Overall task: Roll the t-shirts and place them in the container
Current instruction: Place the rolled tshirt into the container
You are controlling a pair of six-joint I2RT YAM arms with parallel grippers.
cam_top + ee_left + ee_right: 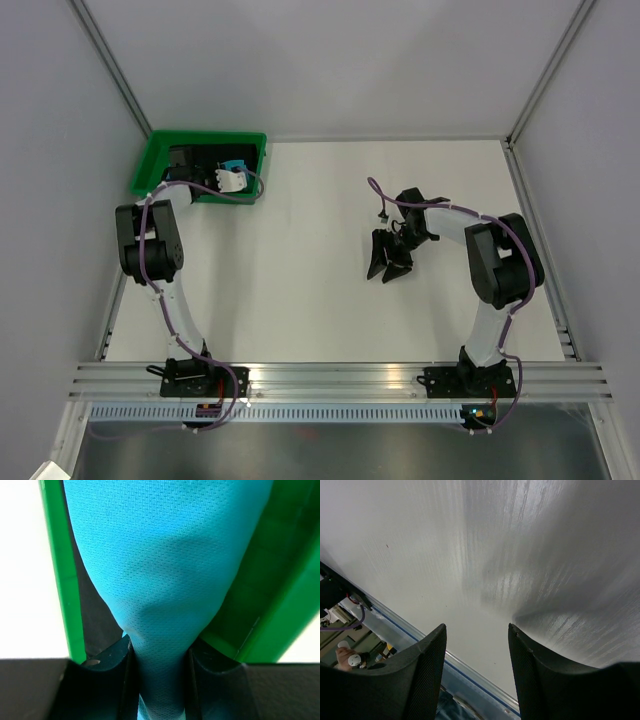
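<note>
My left gripper (232, 178) reaches into the green tray (160, 150) at the far left and is shut on the teal t-shirt (236, 166). In the left wrist view the teal t-shirt (165, 555) is pinched into a narrow neck between the two dark fingers (112, 662) and widens above them. Dark cloth, apparently the black t-shirt (188, 158), lies in the tray beside it. My right gripper (388, 265) hangs open over the bare white table (470, 555) right of centre, nothing between its fingers (427, 655).
The tray's green walls (55, 570) stand close on both sides of the left gripper. Grey enclosure walls (60, 150) and metal corner posts ring the table. An aluminium rail (340, 378) runs along the near edge by the arm bases.
</note>
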